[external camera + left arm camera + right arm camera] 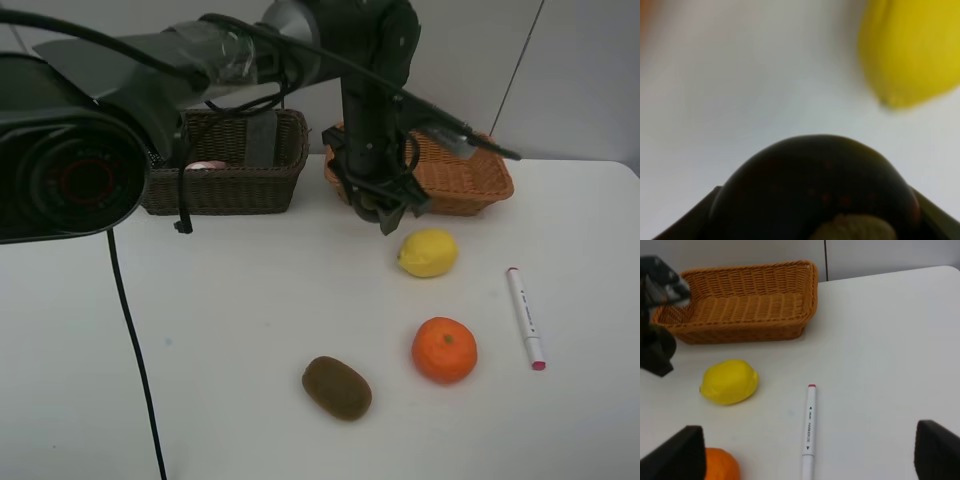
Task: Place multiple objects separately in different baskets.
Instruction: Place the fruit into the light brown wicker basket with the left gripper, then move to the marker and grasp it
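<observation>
My left gripper (386,212) hangs just above the table in front of the light orange-tan basket (478,184), close to the lemon (428,252). It is shut on the dark round mangosteen (815,190), which fills the left wrist view, with the lemon (912,50) just beyond. The orange (444,350), brown kiwi (337,387) and white marker (526,318) lie on the table. The dark brown basket (230,190) holds the pink bottle (205,165). My right gripper (810,452) is open, held high and facing the marker (809,427), lemon (730,381) and orange (720,465) from a distance.
My large black left arm (70,170) and its cable (135,350) fill the upper left of the high view. The light basket (740,327) looks empty in the right wrist view. A grey object (262,135) stands in the dark basket.
</observation>
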